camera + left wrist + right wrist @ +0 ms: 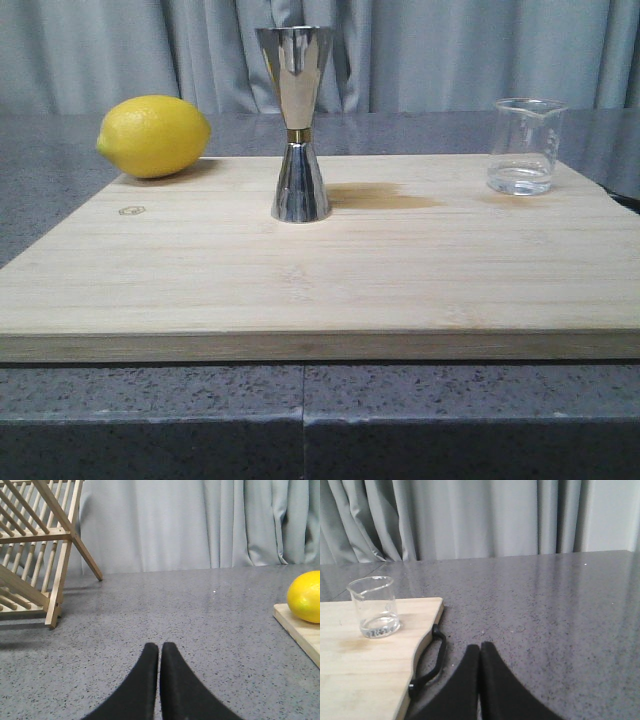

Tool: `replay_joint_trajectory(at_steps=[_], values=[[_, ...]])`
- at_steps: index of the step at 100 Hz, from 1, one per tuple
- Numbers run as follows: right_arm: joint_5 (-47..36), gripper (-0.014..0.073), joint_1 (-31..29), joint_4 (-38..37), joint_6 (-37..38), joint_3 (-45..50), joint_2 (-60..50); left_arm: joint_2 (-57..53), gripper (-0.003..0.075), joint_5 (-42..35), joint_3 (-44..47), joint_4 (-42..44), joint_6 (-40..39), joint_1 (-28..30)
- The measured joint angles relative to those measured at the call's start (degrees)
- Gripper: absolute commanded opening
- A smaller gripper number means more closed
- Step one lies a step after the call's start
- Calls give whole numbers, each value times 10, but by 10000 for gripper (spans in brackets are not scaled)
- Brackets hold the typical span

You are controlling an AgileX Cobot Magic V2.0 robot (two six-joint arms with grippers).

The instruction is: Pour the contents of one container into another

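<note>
A small clear glass beaker (526, 145) with a little clear liquid stands upright at the back right of the wooden board (320, 280). It also shows in the right wrist view as the beaker (373, 606). The tall steel hourglass jigger (298, 122) with a gold waist band stands upright at the board's middle back. Neither gripper appears in the front view. My left gripper (159, 647) is shut and empty over the grey counter, left of the board. Off the board's right edge, my right gripper (480, 646) is shut with nothing in it.
A yellow lemon (154, 136) lies at the board's back left corner and shows as the lemon (306, 596) in the left wrist view. A wooden dish rack (35, 550) stands farther left on the counter. The board has a black handle (431, 660) on its right side. Grey curtains hang behind.
</note>
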Motion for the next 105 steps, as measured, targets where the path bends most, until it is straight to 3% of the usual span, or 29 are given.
replay_joint_trajectory(at_steps=[105], values=[[-25, -71, 0, -3, -7, 0, 0, 0, -19, 0, 0, 0, 0, 0]])
